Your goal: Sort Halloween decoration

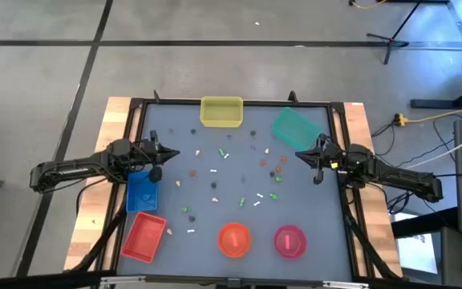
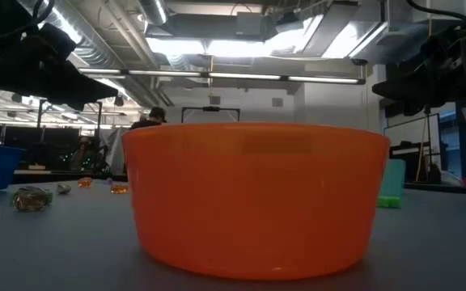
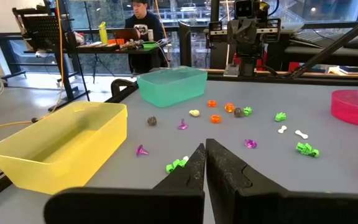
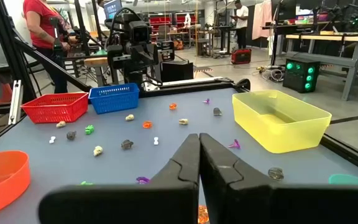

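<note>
Left end effector point(image 1: 172, 153), left-centre of the high view, fingers pressed together, holding nothing. Right end effector point(image 1: 298, 154), right-centre, likewise closed and empty. Halloween decoration point(image 1: 226, 180) scattered mid-frame on the table point(image 1: 335, 233), between both arms. Risks, as judged: trinkets sit close together, so a descent could nudge neighbours or pinch 2; tiny pieces may slip.

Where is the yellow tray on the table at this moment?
In the high view the yellow tray sits at the table's far edge, near the middle, just left of the green tray. Small trinkets lie scattered on the table in front of it.
</note>
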You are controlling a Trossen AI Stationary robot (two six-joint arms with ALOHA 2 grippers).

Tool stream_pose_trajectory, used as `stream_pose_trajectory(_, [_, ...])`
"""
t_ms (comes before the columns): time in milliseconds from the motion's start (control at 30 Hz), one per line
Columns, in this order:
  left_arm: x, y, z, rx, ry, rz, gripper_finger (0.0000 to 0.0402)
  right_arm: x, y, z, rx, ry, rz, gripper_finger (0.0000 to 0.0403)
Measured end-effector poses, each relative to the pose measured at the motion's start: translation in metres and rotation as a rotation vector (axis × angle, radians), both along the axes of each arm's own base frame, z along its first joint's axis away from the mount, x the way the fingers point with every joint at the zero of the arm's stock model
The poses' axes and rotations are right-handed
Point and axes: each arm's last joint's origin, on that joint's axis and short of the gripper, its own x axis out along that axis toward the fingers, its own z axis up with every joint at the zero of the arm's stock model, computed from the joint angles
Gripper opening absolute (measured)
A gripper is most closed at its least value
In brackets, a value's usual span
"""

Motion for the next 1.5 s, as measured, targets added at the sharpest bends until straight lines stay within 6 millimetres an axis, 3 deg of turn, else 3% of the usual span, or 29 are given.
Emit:
stream_pose_trajectory(933, [0.0, 0.0, 0.0, 0.0, 0.0, 0.0, 0.0, 0.0, -0.001, 0.0, -0.007, -0.004, -0.024, 0.0005])
stream_pose_trajectory(1233, [0.0, 0.0, 0.0, 0.0, 0.0, -0.001, 0.0, -0.001, -0.001, 0.014, 0.189, -0.179, -0.026, 0.0008])
stream_pose_trajectory(1333, [0.0, 0.0, 0.0, -0.001, 0.0, -0.001, 0.0, -0.003, -0.001, 0.022, 0.256, -0.28, -0.026, 0.0029])
stream_pose_trajectory(1500, [0.0, 0.0, 0.0, -0.001, -0.001, 0.0, 0.0, -0.006, 0.0, 0.036, 0.252, -0.428, 0.002, 0.0107])
